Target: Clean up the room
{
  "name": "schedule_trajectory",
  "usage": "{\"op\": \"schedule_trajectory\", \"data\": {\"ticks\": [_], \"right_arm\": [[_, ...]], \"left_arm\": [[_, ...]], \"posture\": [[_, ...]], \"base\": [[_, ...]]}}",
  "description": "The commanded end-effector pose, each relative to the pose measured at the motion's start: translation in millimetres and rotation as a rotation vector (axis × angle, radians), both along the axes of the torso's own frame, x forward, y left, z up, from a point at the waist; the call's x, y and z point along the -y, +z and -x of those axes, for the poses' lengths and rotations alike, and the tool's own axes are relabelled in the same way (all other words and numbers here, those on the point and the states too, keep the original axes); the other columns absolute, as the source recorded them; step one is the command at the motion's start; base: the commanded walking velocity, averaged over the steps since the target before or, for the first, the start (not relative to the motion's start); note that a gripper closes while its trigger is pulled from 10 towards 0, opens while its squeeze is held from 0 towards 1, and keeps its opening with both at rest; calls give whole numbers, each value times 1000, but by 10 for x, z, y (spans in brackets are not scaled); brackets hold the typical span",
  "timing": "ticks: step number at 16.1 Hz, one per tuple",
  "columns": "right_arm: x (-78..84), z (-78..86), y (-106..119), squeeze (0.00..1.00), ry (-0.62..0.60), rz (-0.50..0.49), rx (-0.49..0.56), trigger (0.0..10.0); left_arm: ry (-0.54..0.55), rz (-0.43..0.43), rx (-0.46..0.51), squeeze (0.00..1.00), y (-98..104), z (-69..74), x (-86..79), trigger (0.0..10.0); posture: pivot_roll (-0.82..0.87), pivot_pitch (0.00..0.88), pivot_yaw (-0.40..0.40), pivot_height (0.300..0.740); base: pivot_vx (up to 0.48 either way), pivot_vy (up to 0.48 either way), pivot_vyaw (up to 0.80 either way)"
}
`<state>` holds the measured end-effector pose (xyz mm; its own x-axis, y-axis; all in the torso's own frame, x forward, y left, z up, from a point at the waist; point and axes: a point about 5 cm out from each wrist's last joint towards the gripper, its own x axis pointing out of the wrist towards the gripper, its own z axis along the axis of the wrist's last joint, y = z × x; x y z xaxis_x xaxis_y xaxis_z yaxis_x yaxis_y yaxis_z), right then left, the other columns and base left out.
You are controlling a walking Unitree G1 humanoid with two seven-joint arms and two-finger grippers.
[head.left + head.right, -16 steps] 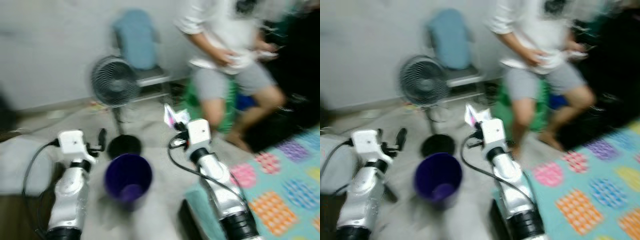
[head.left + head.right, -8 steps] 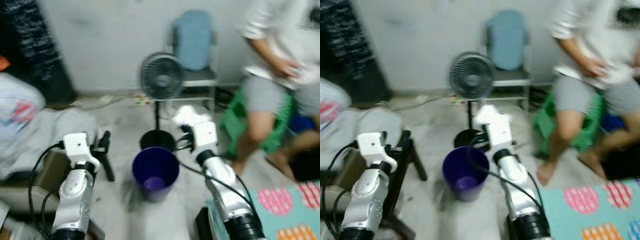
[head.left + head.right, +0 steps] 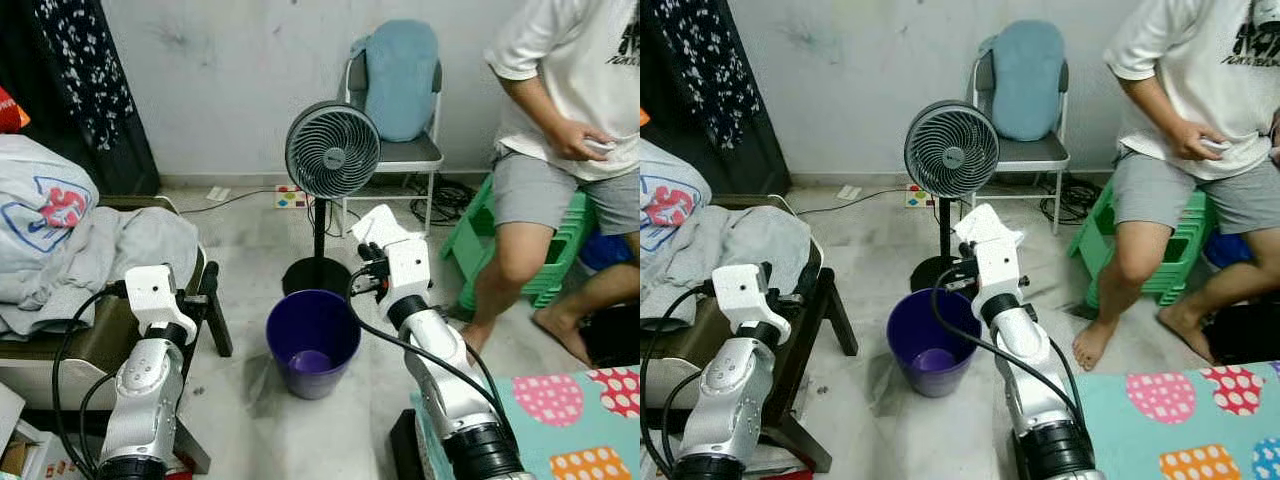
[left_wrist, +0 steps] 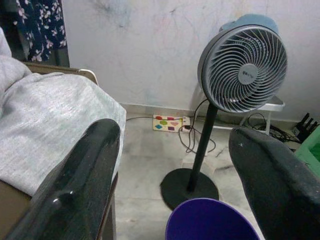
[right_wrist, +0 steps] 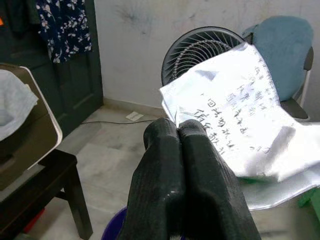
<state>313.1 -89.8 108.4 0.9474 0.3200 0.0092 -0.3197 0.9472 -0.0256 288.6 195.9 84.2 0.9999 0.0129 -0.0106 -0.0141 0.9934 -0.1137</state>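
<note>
A purple bin [image 3: 312, 340] stands on the floor between my two arms. My right gripper [image 5: 177, 129] is shut on a white plastic wrapper [image 5: 235, 125] with printed writing. It holds the wrapper [image 3: 380, 226] just above and behind the bin's far right rim. To the left of the bin, my left gripper [image 4: 175, 140] is open and holds nothing, beside a grey heap of clothes [image 4: 45, 120].
A standing fan [image 3: 332, 150] is right behind the bin, and a chair with a blue cushion [image 3: 400, 75] stands at the wall. A person [image 3: 565, 120] sits on a green stool at right. Also nearby are a dark low table [image 3: 215, 315], a patterned mat [image 3: 585, 405] and a power strip [image 3: 290, 196].
The camera has swung left and the blur has cleared, so the whole scene shifted right. The wrapper stays in my right gripper; the bin remains between the arms.
</note>
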Motion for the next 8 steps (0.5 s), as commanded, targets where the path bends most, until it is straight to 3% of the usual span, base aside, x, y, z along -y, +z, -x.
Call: {"op": "schedule_trajectory", "data": {"ticks": [1,6,8], "right_arm": [[-17,-4,24,0,2,-5,5,10000],[-17,-11,22,0,3,1,7,10000],[-19,-10,22,0,2,-2,7,10000]], "left_arm": [[-14,-4,20,0,56,-20,2,10000],[-15,-2,21,0,58,-26,-1,10000],[-15,-1,20,0,57,-27,-3,10000]], "posture": [[-83,0,-37,740],[-82,0,-37,740],[-82,0,-37,740]], "base": [[0,0,0],[0,0,0],[0,0,425]]}}
